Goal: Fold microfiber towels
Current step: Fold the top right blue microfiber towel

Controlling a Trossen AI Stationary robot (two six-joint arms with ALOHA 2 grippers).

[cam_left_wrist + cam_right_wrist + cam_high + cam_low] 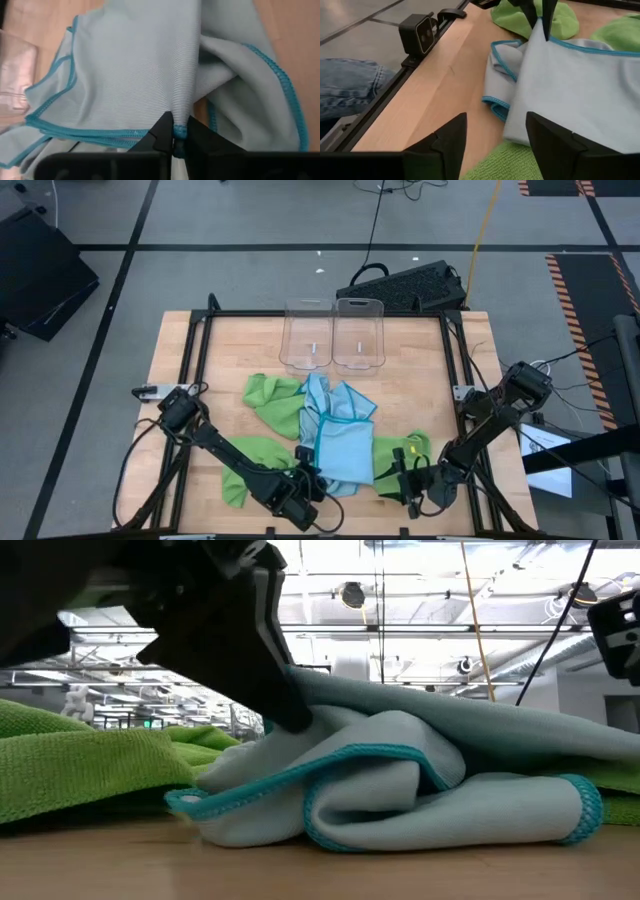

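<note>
Grip confirmed: left gripper (176, 142) is clenched on the teal-stitched edge of the light blue towel (340, 442), with the hem pinched between its fingertips and the cloth fanning away ahead of the jaws. Right gripper (496, 131) stands released, jaws apart and empty, just beside the opposite side of the same towel; a green towel (512, 162) lies below the gap between its fingers. The blue towel sits at the near middle of the table (420, 360), partly doubled over itself, with other green towels (272, 398) beside it and two clear bins (333, 332) well beyond.

Assessment: the step in hand appears to be securing both edges before folding. Recommended practice: close the right jaws on blue hem only, excluding green cloth beneath; lift both edges evenly so the bunched layers fall flat.
</note>
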